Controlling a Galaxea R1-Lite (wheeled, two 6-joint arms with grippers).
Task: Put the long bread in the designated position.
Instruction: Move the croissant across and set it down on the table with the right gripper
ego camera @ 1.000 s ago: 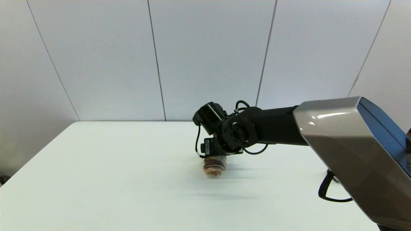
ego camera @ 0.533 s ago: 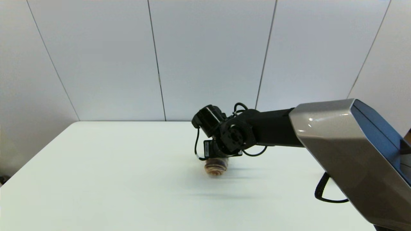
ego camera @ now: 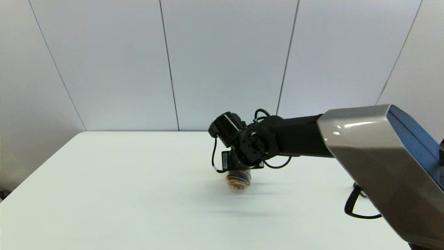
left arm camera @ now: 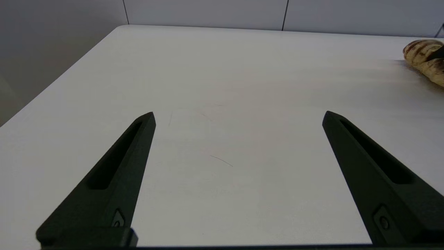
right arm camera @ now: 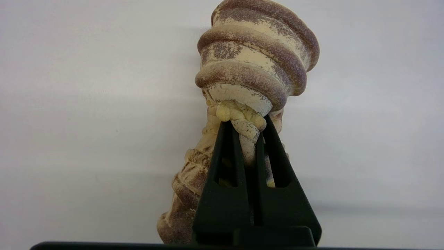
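The bread [right arm camera: 255, 69] is pinched at its waist by the right gripper [right arm camera: 248, 126], whose fingers squeeze the soft loaf into a narrow neck; half bulges beyond the fingertips, half trails back under them. In the head view the bread [ego camera: 238, 180] hangs under the wrist, just above or barely on the table [ego camera: 121, 194], near the middle of it and toward the far edge; I cannot tell whether it touches.

So the grip looks done, and what is left is lifting, carrying, letting go and backing off. No mark shows the target spot.

Around the bread the table is plain white on all sides. The far edge and the wall lie closest behind it. The left gripper [left arm camera: 239, 116] hovers spread wide over the table, well apart from the bread [left arm camera: 423, 59].
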